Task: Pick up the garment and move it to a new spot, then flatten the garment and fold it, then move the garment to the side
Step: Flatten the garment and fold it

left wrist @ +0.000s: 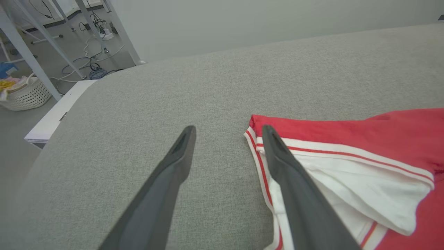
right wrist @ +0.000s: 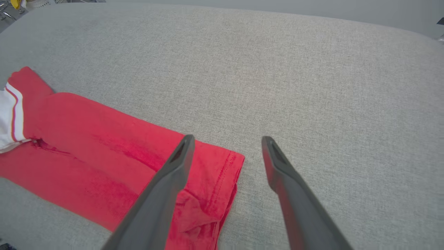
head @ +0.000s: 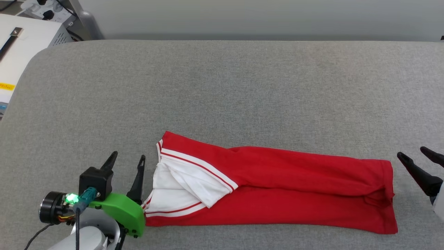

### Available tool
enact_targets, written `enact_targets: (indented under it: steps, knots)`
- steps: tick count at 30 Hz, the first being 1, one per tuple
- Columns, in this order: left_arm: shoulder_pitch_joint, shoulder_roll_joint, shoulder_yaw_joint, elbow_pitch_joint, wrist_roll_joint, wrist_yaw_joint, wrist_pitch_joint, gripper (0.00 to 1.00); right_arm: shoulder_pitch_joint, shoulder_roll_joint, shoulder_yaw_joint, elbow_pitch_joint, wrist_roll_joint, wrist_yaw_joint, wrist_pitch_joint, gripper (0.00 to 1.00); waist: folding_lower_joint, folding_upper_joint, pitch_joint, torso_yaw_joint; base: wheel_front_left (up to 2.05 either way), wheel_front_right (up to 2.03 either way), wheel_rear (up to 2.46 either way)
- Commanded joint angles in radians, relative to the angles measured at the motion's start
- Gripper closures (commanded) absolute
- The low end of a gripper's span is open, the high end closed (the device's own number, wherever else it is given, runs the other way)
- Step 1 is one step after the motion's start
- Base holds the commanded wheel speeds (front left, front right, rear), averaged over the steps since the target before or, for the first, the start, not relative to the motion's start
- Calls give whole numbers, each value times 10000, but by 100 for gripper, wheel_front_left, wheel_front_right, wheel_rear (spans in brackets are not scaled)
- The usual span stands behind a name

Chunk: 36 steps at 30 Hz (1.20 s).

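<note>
The garment (head: 277,187) is a red T-shirt with white sleeves, folded lengthwise into a long strip across the near part of the grey table (head: 222,86). Its white sleeves (left wrist: 350,180) lie at the left end, its red hem (right wrist: 215,173) at the right end. My left gripper (head: 127,158) stands open just left of the sleeve end, with nothing between its fingers. My right gripper (head: 412,154) is open just right of the hem end, also holding nothing. In the wrist views each gripper (left wrist: 227,132) (right wrist: 225,140) has one finger over the cloth's edge and one over bare table.
The grey fabric table stretches far beyond the garment. A white cabinet (head: 20,45) stands off the table's left corner. Beyond that edge I see a white basket (left wrist: 24,95), cables and metal legs on the floor.
</note>
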Motion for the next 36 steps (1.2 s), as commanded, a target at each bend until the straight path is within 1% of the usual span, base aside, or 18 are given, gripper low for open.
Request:
enact_targets:
  steps: [1,4,8,11,16,18,21,27,29,34,35,36]
  knots:
    - [210,-167,201,15,294,210,-112,0,174,-145,-137,-70,266,-6,316,0,0,0,3,46,0,0,0]
    - [379,-465,728,-58,888,556,-175,0,255,-423,-339,-119,972,-6,1235,0,0,0,49,116,0,0,0]
    - [758,-1005,1693,-286,1996,827,-183,0,238,-505,-418,37,1867,-6,2346,0,0,0,178,239,0,0,0]
    - [1072,-1446,2346,-366,2800,808,-184,0,150,-474,-348,306,2034,-6,2836,0,0,0,328,390,0,0,0]
    - [1590,-2305,3527,-455,4128,696,-185,0,-84,-117,-1,812,2027,-6,3211,0,0,0,617,642,0,0,0]
    - [1806,-2651,3942,-488,4532,577,-186,0,-220,53,147,1012,2010,-6,3232,0,0,0,730,720,0,0,0]
    - [2089,-3140,4444,-471,5083,252,-186,0,-393,273,494,1296,1965,-6,3287,0,0,0,887,830,0,0,0]
    - [2423,-4126,5201,-353,5993,-441,-186,0,-495,602,1344,1604,1977,-6,3353,0,0,0,1082,983,0,0,0]
    - [2526,-4416,5439,-293,6318,-602,-186,0,-492,702,1577,1687,2011,-6,3327,0,0,0,1122,1001,0,0,0]
    - [2695,-5021,5956,-193,6983,-1007,-187,0,-493,707,2050,1956,2014,-6,3174,0,0,0,1186,1031,0,0,0]
    - [2725,-5131,6071,-170,7091,-1103,-187,0,-520,663,2124,2022,1969,-6,3096,50,0,0,1186,1023,0,0,0]
    - [2751,-5212,6162,-151,7172,-1178,-187,0,-543,633,2165,2069,1944,-6,3026,60,0,0,1181,1013,0,0,0]
